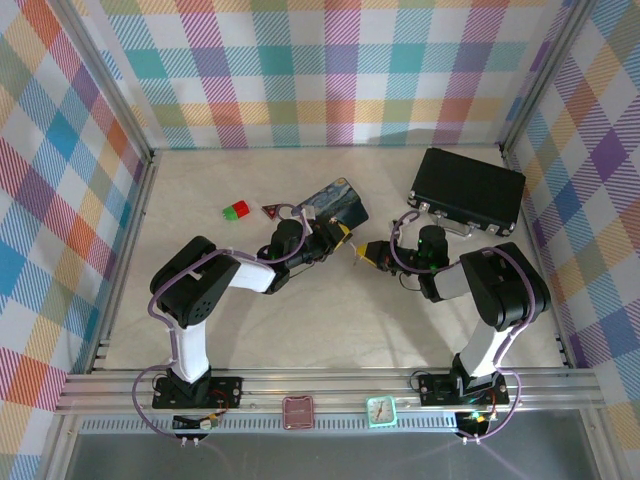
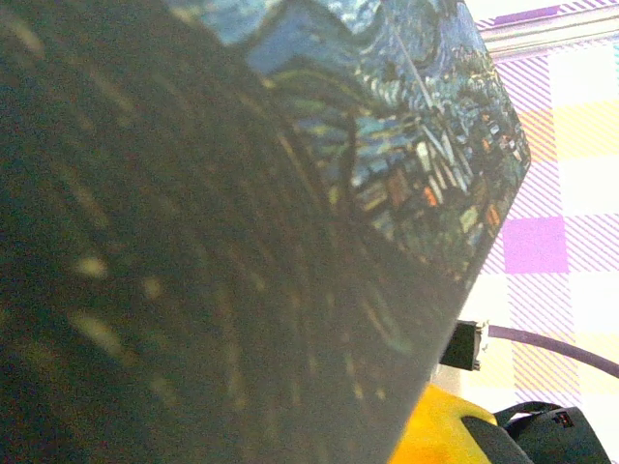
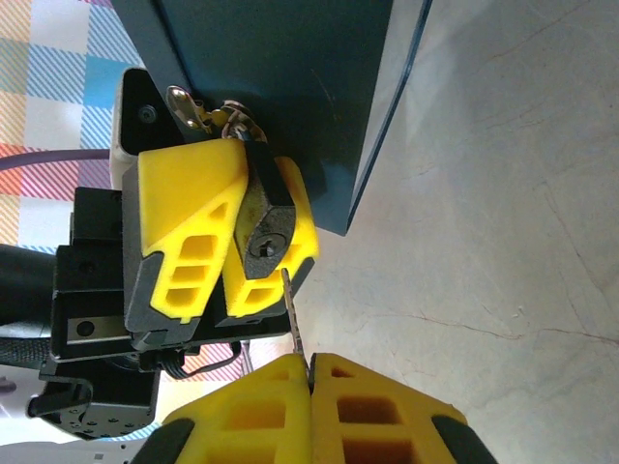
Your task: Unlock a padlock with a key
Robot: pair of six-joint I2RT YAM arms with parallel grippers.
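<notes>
Silvery key, pinched in the right gripper, sits just off the keyway; pushing now could skid it across the padlock clamped by the left gripper

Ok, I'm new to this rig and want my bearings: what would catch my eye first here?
In the right wrist view, the yellow left pincer clamps a small padlock by the painted tin, while the right pincer pinches a thin key, its tip close to the keyhole. From above, a black briefcase lies at far right.
</notes>
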